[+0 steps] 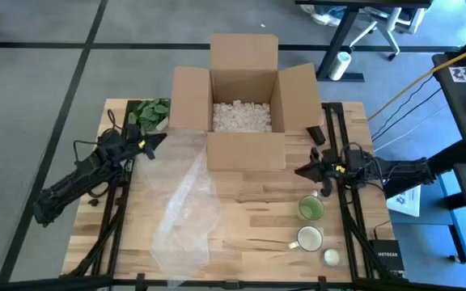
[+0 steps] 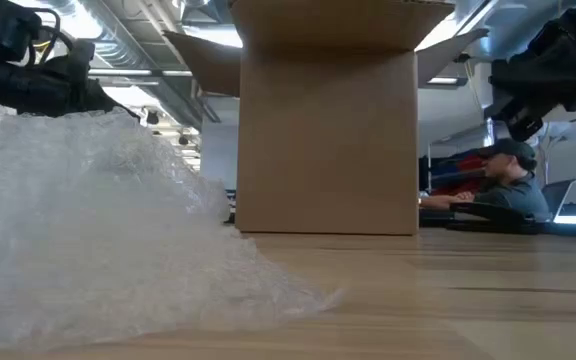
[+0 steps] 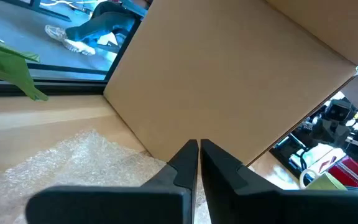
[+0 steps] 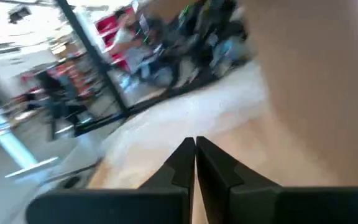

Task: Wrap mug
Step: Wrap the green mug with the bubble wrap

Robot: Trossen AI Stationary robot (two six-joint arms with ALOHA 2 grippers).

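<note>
Wooden table [image 1: 249, 214] bearing all items, seen from above. Open cardboard box [image 1: 245, 101] at the table's far middle, flaps spread, loose white packing fill [image 1: 241, 117] inside; this box serves as landmark below. Sheet of clear bubble wrap [image 1: 180, 194] lying in front of the box and to its left, rumpled, reaching toward the table's near edge; in the low view it rises as a mound in the foreground. Green leafy plant [image 1: 150, 111] just left of the box, at the far left corner. Left gripper [image 1: 156, 141] left of the box's front corner, over the far edge of the bubble wrap, fingers pressed together with nothing between them. Right gripper [image 1: 302, 171] just right of the box's front corner, fingers likewise closed and empty. Green mug [image 1: 311, 208] in front of the box to the right, upright. White mug [image 1: 309, 239] nearer still, just beyond the green one from the box. Small white cup [image 1: 331, 258] beside the white mug, at the near right corner. A seated person [image 2: 508, 185] shows behind the table in the low view.
</note>
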